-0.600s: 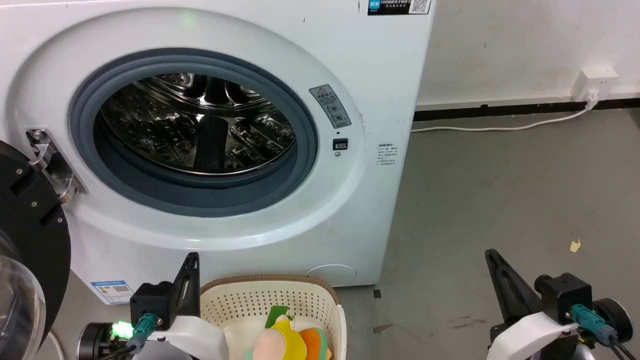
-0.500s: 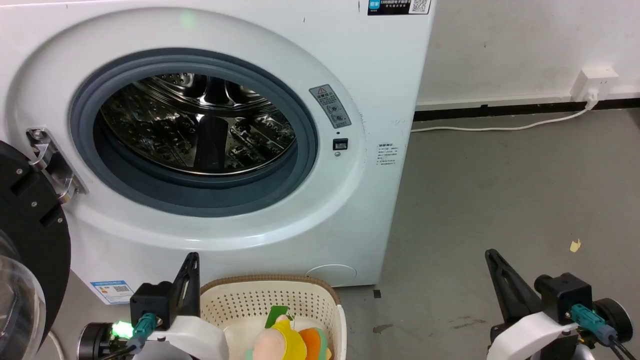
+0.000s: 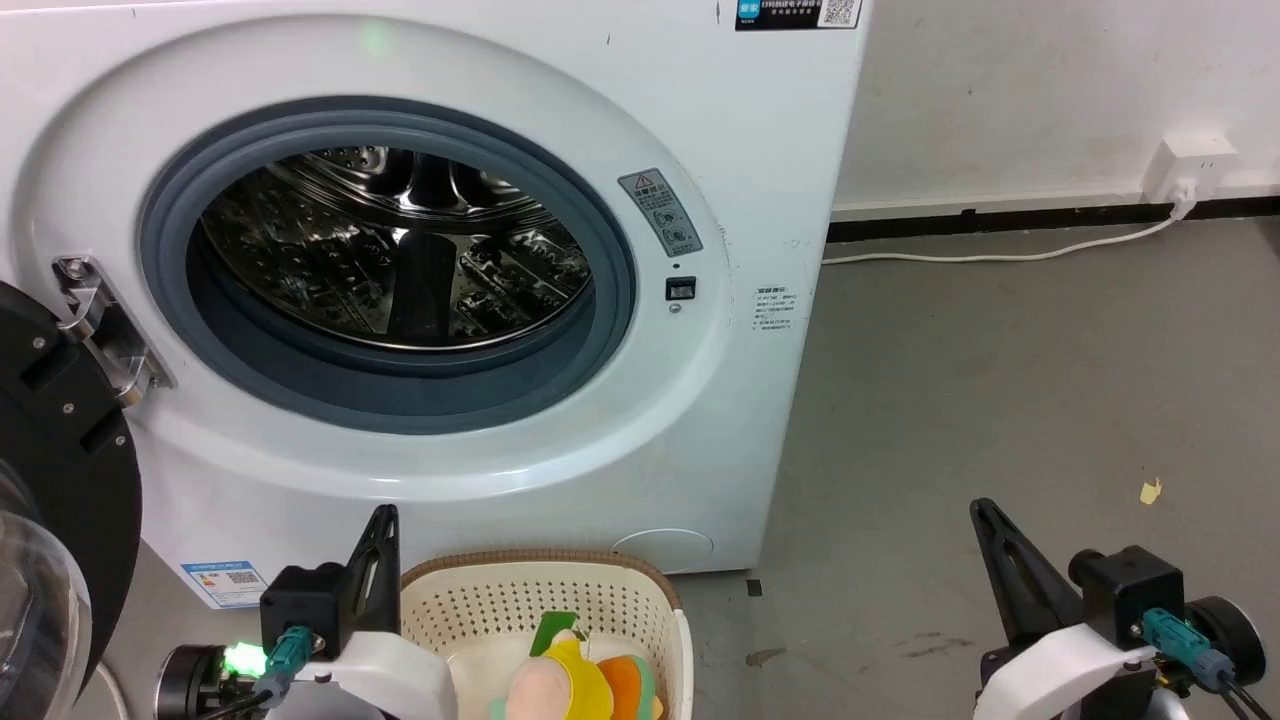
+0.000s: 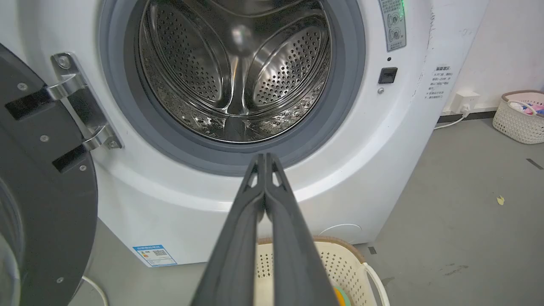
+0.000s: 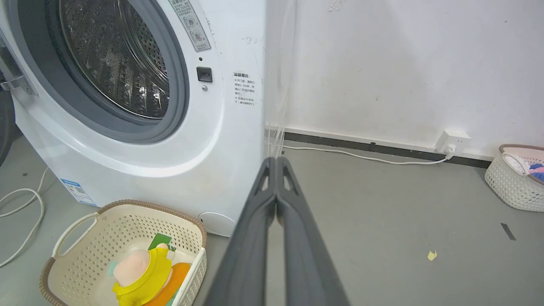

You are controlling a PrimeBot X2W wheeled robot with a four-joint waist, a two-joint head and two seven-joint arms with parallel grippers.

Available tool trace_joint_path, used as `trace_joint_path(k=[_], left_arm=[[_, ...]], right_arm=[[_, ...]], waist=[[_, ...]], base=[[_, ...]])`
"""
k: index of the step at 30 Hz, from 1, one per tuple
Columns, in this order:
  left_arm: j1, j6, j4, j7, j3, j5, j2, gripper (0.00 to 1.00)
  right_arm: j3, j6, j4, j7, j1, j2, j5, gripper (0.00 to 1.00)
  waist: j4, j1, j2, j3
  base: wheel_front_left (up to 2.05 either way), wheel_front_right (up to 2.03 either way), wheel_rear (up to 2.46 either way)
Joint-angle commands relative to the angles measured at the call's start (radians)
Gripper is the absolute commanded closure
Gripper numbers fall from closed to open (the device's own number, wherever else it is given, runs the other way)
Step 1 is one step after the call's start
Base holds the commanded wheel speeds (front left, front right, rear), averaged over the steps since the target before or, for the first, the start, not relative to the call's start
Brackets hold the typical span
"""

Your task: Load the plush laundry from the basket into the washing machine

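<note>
Left gripper (image 4: pixel 264 158) and right gripper (image 5: pixel 276 160), both clenched on nothing, have not moved in the last half-second, and the plush laundry (image 5: pixel 144 276) lies untouched in the basket (image 5: pixel 140 203) just before the washing machine (image 3: pixel 780 120), whose port (image 3: pixel 400 402) stands open: loading not begun

grey floor (image 3: pixel 1000 400), faintly scuffed; white wall (image 3: pixel 1050 90) over a black skirting strip (image 3: pixel 1000 218); white socket (image 3: pixel 1195 165) low on it, white cable (image 3: pixel 1000 258) trailing along the floor; small yellow scrap (image 3: pixel 1151 490); second pale basket (image 5: pixel 510 189) of clothes by the wall.
</note>
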Motion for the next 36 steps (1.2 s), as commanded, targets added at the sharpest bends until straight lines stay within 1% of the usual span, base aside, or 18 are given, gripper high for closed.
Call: trace_joint_path(k=[1, 11, 12, 25, 28, 36], left_arm=[[-0.015, 0.003, -0.004, 0.0, 0.003, 0.002, 0.0, 1.0], [-0.015, 0.003, -0.004, 0.0, 0.003, 0.002, 0.0, 1.0], [0.0, 0.0, 0.0, 0.0, 0.0, 0.0, 0.0, 0.0], [0.0, 0.007, 0.005, -0.019, -0.014, -0.007, 0.0, 0.0], [-0.014, 0.01, 0.028, -0.035, -0.026, -0.009, 0.001, 0.0], [-0.041, 0.004, 0.085, -0.052, -0.034, -0.014, 0.009, 0.0]], right_arm=[[-0.002, -0.001, -0.003, 0.001, -0.012, 0.0, -0.008, 1.0], [-0.002, -0.001, -0.003, 0.001, -0.012, 0.0, -0.008, 1.0], [0.0, 0.0, 0.0, 0.0, 0.0, 0.0, 0.001, 0.0], [0.002, 0.0, -0.001, -0.019, 0.002, 0.0, 0.018, 0.0], [0.002, 0.0, -0.002, -0.036, -0.008, 0.0, 0.034, 0.0], [0.005, 0.0, -0.003, -0.052, -0.029, 0.0, 0.057, 0.0]], waist=[[0.0, 0.0, 0.0, 0.0], [0.0, 0.0, 0.0, 0.0], [0.0, 0.0, 0.0, 0.0], [-0.004, 0.0, 0.0, 0.009], [-0.019, 0.0, 0.0, 0.049], [-0.044, 0.0, 0.0, 0.11]], base=[[0.0, 0.0, 0.0], [0.0, 0.0, 0.0], [0.0, 0.0, 0.0], [0.0, 0.0, 0.0], [0.0, 0.0, 0.0], [0.0, 0.0, 0.0]])
